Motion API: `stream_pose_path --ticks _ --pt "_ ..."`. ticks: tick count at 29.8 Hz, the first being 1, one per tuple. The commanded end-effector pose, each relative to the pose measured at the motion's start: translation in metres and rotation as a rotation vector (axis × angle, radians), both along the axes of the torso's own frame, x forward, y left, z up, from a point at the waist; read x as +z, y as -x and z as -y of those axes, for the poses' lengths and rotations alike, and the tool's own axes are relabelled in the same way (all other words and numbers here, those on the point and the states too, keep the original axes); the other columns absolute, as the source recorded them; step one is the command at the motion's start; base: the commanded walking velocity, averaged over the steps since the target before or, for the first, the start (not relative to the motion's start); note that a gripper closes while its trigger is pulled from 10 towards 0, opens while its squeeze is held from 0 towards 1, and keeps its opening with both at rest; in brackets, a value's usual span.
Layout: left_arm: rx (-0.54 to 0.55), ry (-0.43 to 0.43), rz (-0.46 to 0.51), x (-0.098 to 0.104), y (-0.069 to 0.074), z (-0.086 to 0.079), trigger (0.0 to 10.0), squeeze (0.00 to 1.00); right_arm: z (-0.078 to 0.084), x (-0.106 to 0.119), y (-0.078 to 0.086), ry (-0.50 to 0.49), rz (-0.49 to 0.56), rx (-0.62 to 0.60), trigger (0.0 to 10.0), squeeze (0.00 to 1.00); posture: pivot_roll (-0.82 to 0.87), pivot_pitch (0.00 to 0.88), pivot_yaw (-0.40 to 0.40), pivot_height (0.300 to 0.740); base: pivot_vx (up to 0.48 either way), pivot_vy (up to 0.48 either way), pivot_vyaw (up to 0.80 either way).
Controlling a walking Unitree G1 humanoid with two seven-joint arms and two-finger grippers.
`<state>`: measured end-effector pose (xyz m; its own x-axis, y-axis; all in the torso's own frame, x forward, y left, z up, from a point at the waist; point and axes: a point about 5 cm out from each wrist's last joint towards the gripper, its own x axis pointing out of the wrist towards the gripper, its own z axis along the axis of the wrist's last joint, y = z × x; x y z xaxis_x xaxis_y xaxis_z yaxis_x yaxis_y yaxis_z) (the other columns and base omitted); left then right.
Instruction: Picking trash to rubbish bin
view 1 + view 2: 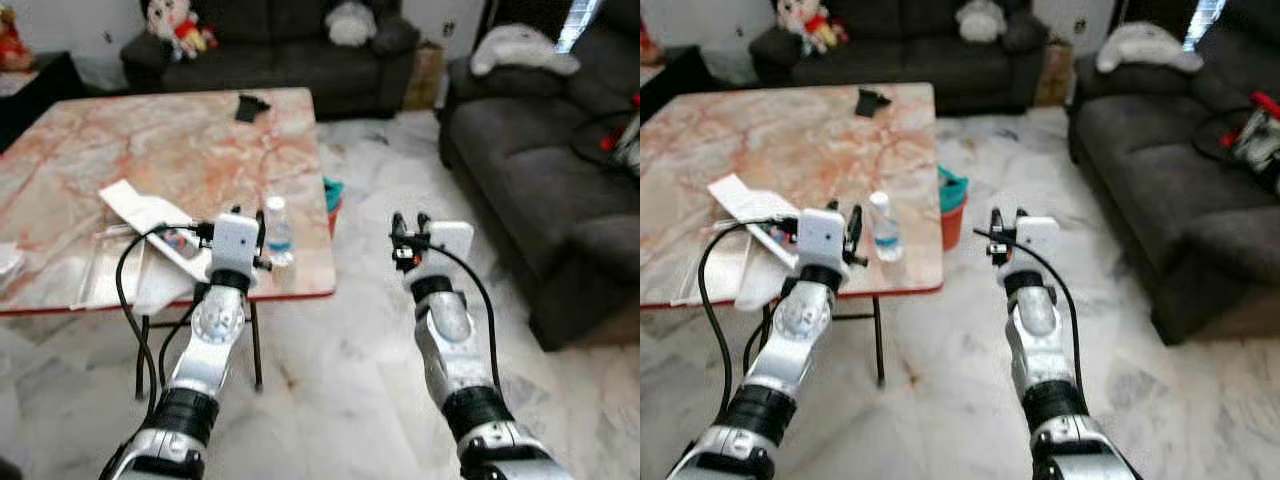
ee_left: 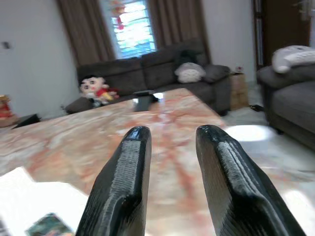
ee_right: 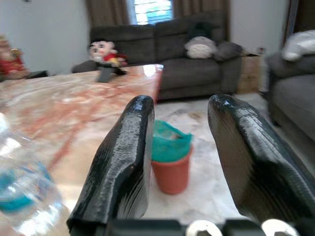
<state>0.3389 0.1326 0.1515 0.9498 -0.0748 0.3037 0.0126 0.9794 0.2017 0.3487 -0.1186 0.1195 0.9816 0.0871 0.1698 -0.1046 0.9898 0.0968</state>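
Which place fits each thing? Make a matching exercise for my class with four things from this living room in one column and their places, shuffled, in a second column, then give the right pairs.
Things:
1. water bottle
2. orange bin
3. doll
4. black object

Places:
A. on the dark sofa behind the table
B. on the floor beside the table
C. at the table's far edge
D. at the table's near edge, by the left gripper

Pairs: 1-D, 2-B, 3-A, 4-C
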Motion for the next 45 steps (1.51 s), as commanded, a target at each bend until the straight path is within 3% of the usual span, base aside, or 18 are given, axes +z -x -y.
stream_pose_path --ticks 1,12,18,20,27,28,45 --pt "0.007 0.005 0.039 0.01 -0.001 -0.003 10.0 0.0 -0.004 0.01 -0.002 -0.031 0.035 0.011 10.0 0.0 0.18 0.0 0.029 0.74 0.442 0.0 0.0" --pt "-0.028 0.013 0.08 0.021 0.0 0.001 10.0 0.0 -0.002 0.013 -0.003 -0.029 0.048 0.008 10.0 0.0 0.18 0.0 0.026 0.74 0.445 0.0 0.0" --pt "-0.084 0.009 0.151 0.037 0.004 0.01 10.0 0.0 0.0 0.011 -0.002 -0.031 0.041 0.001 10.0 0.0 0.18 0.0 0.023 0.74 0.427 0.0 0.0" --pt "-0.157 -0.021 0.17 0.045 0.005 0.021 10.0 0.0 0.0 0.011 -0.002 -0.03 0.038 0.002 10.0 0.0 0.18 0.0 0.023 0.74 0.152 0.0 0.0" --pt "-0.237 -0.037 0.167 0.044 0.01 0.033 10.0 0.0 0.0 0.011 -0.002 -0.032 0.037 0.001 10.0 0.0 0.18 0.0 0.023 0.74 0.0 0.0 0.0" --pt "-0.26 -0.036 0.162 0.043 0.013 0.036 10.0 1.0 0.0 0.011 -0.002 -0.032 0.037 0.001 10.0 0.0 0.18 0.0 0.023 0.74 0.0 0.0 0.0" --pt "-0.28 -0.041 0.134 0.043 0.022 0.033 10.0 1.0 -0.002 0.011 -0.002 -0.035 0.033 0.005 10.0 0.0 0.19 0.0 0.029 0.74 0.0 0.0 0.0"
